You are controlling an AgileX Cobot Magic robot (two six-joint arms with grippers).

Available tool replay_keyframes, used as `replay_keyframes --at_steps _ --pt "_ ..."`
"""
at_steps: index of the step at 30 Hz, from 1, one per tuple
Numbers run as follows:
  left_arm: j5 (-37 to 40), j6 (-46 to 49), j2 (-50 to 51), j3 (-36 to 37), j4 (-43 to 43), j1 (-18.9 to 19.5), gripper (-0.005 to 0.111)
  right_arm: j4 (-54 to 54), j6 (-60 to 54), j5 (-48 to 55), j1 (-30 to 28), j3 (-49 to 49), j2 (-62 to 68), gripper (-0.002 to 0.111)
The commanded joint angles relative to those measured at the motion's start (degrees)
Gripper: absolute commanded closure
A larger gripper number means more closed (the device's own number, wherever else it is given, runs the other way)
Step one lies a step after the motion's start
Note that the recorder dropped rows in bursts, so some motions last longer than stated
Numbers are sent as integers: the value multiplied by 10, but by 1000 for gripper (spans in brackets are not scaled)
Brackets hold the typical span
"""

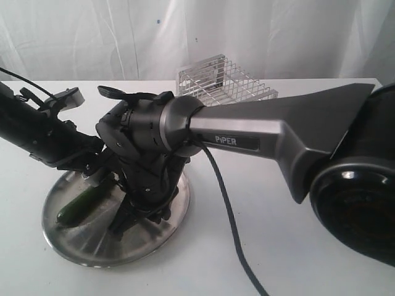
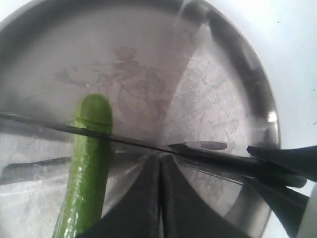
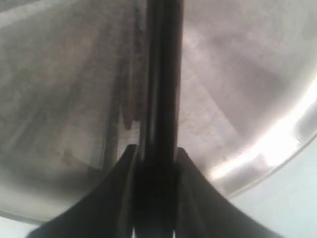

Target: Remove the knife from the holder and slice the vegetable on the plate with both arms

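Observation:
The dark green vegetable (image 1: 82, 204) lies on the left half of the round steel plate (image 1: 92, 251). In the left wrist view the knife (image 2: 138, 143) lies edge-down across the vegetable (image 2: 90, 163), close to its rounded end. My right gripper (image 3: 156, 154) is shut on the knife's black handle (image 3: 161, 99) and hangs over the plate (image 3: 257, 158); its fingers (image 2: 285, 157) show at the plate's rim (image 2: 267, 99). My left gripper (image 2: 160, 156) is shut and holds nothing. It sits low over the plate beside the vegetable, its tips just behind the blade.
The wire holder (image 1: 225, 80) stands at the back of the white table, beyond the plate. The bulky right arm (image 1: 247, 139) reaches across the middle and hides the plate's centre. Its black cable (image 1: 228, 222) trails toward the front edge. The left arm (image 1: 43, 132) comes in from the left.

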Motion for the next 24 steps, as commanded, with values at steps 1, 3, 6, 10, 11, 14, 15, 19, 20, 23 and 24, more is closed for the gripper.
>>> replay_keyframes --at_steps 1,3,6,10,11,14,15,19,20,23,24 --pt "14 3 -8 -2 -3 -1 107 -24 -5 11 -4 -6 -1 108" --pt "13 3 -8 -2 -1 -1 107 -33 -2 12 -4 -6 -1 108" --pt "12 3 -8 -2 -1 -1 107 -48 17 7 -4 -6 -3 108" --pt "5 3 -8 -2 -1 -1 107 -52 21 6 -4 -6 -7 108" --pt "3 3 -8 -2 -1 -1 107 -49 21 7 -4 -6 -7 108" --pt "0 3 -8 -2 1 -1 107 -36 21 7 -4 -5 -7 108" --pt "0 3 -8 -2 4 -1 107 -35 21 7 -4 -5 -7 108" --pt "-9 3 -8 -2 7 -1 107 -32 21 11 -4 -5 -1 108" --pt "-12 3 -8 -2 9 -1 107 -24 20 16 -4 -5 1 108" --pt "-24 3 -7 -2 9 -1 107 8 4 29 -4 -5 6 108" --pt "-29 3 -5 -2 9 -1 107 15 0 31 -4 -5 6 108"
